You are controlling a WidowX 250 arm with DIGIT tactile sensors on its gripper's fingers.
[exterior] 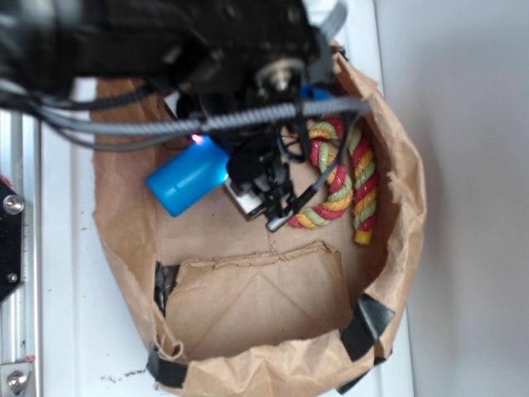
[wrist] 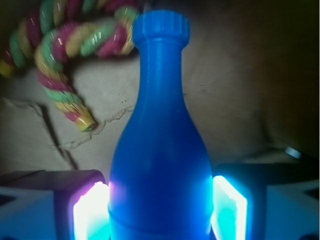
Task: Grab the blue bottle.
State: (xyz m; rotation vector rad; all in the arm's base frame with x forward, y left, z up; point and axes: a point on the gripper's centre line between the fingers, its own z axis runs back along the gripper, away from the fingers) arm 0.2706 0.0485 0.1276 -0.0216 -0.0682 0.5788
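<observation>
Gripper point(wrist: 160, 210): your glowing pads flank the bright-blue plastic toy bottle point(wrist: 159, 150), closed against its body
Beside: red-yellow-green twisted rope point(wrist: 60, 60); crumpled brown paper bag point(exterior: 397, 248)

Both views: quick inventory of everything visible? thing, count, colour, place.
blue bottle: 1, bright blue, held above the bag's floor, body between the gripper pads, neck pointing away from the wrist camera
rope toy: 1, red, yellow and green twist, looped in the bag on the far side of the gripper from the bottle body
paper bag: 1, brown, rolled-down rim, black tape patches, on the white surface
white surface: 1, under the bag
gripper: 1, black, glowing pads against both sides of the bottle
</observation>
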